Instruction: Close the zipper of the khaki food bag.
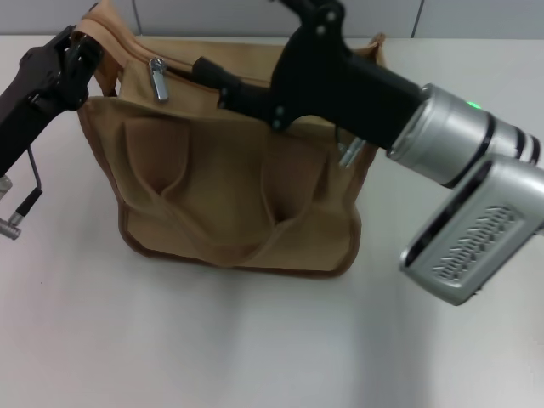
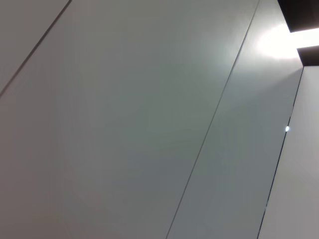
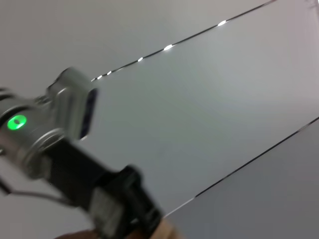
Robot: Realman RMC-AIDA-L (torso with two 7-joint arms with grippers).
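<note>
I judge zipping underway: my left hand (image 1: 81, 51) pinches the boxy tan canvas bag's (image 1: 229, 195) upper-left corner; right hand (image 1: 208, 76), gripper open, must drag the silver zipper pull (image 1: 158, 78).

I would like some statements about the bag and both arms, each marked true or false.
1. The khaki food bag stands on a white table. True.
2. The left end effector is at the bag's left top corner. True.
3. The silver pull tab hangs near the bag's right end. False: it is near the left end.
4. The right end effector is parked away from the bag. False: it reaches over the bag's top.
5. The bag lies flat on its side. False: it stands upright.
</note>
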